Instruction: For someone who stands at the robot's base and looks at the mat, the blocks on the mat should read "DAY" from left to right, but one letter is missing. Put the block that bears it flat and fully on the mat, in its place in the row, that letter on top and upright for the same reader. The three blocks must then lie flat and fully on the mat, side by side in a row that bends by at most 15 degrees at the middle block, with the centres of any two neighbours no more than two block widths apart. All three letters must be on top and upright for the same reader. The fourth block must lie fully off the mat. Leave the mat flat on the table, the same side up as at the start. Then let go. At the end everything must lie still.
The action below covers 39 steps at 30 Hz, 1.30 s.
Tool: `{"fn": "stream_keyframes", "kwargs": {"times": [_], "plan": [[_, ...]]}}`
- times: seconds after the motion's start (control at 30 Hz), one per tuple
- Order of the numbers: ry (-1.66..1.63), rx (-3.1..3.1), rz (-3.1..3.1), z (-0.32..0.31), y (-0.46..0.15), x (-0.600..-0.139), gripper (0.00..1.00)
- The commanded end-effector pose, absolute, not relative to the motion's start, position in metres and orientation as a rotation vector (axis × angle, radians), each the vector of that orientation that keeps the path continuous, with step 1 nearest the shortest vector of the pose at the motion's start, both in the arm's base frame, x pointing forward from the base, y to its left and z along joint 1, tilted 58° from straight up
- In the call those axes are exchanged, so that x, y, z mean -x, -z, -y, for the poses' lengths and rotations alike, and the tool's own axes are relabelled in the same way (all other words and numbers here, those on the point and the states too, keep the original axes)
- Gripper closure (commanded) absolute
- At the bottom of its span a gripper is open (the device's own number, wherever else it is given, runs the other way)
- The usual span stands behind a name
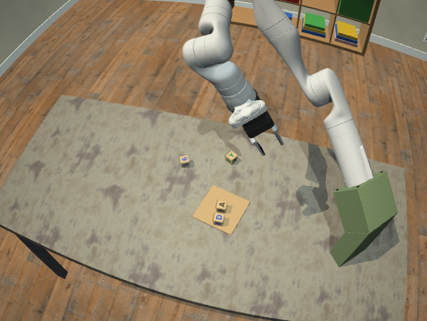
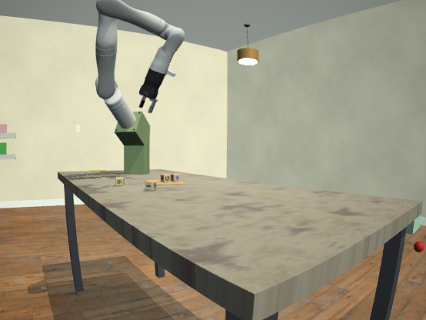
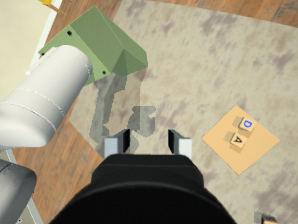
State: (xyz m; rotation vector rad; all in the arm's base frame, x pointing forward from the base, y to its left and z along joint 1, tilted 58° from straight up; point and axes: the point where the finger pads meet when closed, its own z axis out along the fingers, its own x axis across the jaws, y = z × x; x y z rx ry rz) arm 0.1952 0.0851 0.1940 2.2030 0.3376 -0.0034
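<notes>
A tan mat [image 1: 239, 208] [image 2: 181, 183] [image 3: 260, 146] lies on the table. On it, block A [image 1: 221, 205] [image 3: 236, 140] and block D [image 1: 219, 218] [image 3: 246, 125] lie side by side, touching or nearly so, letters on top. Block Y [image 1: 230, 157] [image 2: 120, 181], with a green letter on top, lies off the mat on the table. A block marked 6 [image 1: 184, 160] [image 2: 151, 185] lies off the mat, further from the base. My gripper [image 1: 270, 147] [image 2: 148, 105] [image 3: 148, 137] is open and empty. It hangs high above the table, between block Y and the base.
The robot's green base [image 1: 364, 216] [image 2: 135, 148] [image 3: 100, 45] stands on the table at one end. A shelf unit [image 1: 339, 23] with coloured stacks stands on the floor behind the table. A block corner [image 3: 268, 218] shows at the wrist view's bottom edge.
</notes>
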Motion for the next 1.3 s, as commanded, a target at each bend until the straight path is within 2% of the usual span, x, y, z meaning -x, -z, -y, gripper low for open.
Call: {"fn": "stream_keyframes", "kwargs": {"times": [0.0,0.73,1.03,1.1,1.27], "plan": [[0.003,-2.203,-0.339,-0.086,-0.194,-0.195,0.0],[-0.013,-2.2,-0.339,-0.084,-0.192,-0.201,0.0],[-0.158,-2.167,-0.361,-0.073,-0.178,-0.259,0.0],[-0.158,-2.167,-0.361,-0.073,-0.178,-0.259,0.0],[-0.277,-2.129,-0.412,-0.063,-0.166,-0.311,0.0]]}}
